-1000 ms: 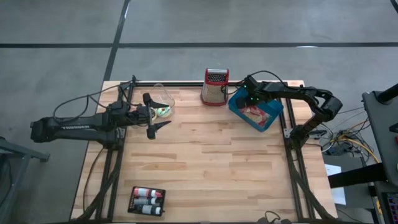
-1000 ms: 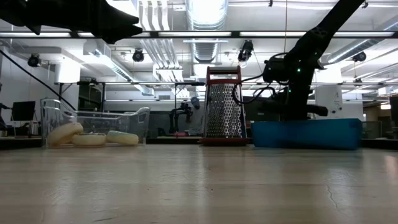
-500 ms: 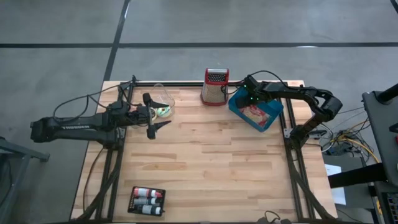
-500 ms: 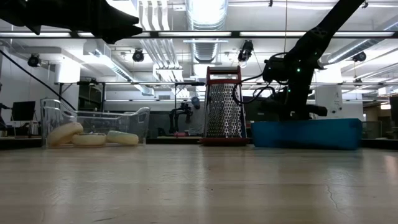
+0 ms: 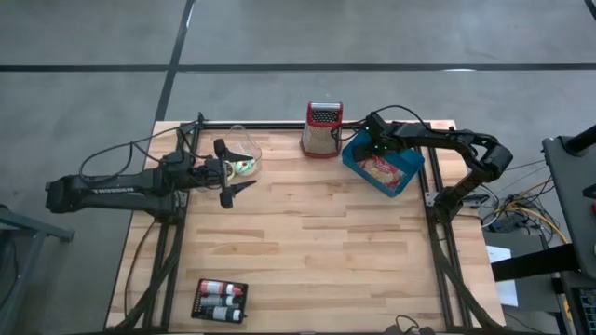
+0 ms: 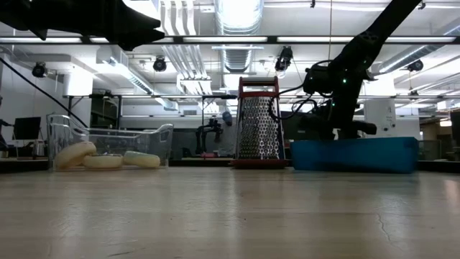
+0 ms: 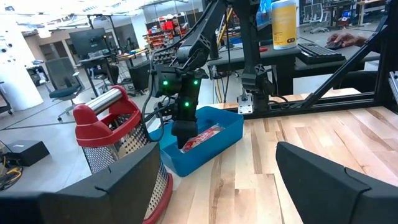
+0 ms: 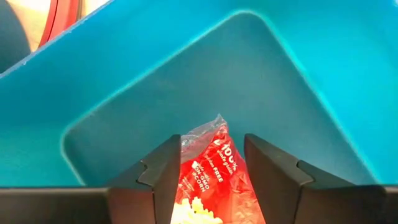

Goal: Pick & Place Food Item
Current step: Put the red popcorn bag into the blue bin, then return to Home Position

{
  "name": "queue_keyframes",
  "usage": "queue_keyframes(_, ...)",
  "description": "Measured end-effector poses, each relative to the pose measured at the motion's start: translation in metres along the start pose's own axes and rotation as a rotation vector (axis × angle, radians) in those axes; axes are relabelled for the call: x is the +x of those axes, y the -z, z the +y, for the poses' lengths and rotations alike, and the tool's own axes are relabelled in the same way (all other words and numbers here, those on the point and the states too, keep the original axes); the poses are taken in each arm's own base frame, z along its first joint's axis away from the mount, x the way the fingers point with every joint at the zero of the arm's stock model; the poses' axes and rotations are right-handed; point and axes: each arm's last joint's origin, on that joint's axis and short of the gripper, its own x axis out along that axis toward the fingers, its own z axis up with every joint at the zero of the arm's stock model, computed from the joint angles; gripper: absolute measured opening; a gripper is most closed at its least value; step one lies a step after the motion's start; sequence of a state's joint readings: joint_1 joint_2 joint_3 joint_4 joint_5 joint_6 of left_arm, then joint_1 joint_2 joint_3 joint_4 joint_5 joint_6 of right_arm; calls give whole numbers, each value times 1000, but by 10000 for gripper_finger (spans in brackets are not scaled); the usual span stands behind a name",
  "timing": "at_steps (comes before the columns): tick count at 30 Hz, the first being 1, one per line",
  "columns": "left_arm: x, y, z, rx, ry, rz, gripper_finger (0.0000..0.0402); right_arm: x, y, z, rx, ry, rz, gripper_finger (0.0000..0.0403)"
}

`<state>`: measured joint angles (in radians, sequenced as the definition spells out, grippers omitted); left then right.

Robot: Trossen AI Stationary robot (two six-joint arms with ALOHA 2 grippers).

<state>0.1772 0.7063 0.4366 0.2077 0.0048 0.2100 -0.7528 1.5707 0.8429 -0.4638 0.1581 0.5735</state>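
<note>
The right gripper (image 8: 211,165) stood parted over the popcorn bag (image 8: 208,177) in the blue bin (image 5: 384,167) — the left gripper (image 5: 230,174) hung spread wide.

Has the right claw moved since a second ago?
No. The right claw stays over the blue bin, just right of the grater; only its fingers have spread.

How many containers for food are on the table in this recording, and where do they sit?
2. A clear container holding pale round items sits at the table's far left by the left gripper; a blue bin with a red snack packet sits far right, under the right gripper.
</note>
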Motion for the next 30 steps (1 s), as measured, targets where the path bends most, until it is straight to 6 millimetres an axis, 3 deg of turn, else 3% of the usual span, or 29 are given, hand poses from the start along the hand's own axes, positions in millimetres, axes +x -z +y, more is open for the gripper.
queue_keyframes(16,0,0,0,0,3,-1,326,-9,-2,0,2,-21,-26,183)
queue_keyframes(21,0,0,0,0,3,-1,326,-28,-2,2,-4,-66,-85,183)
queue_keyframes(30,0,0,0,0,3,-1,326,-88,9,9,-124,-222,-271,183)
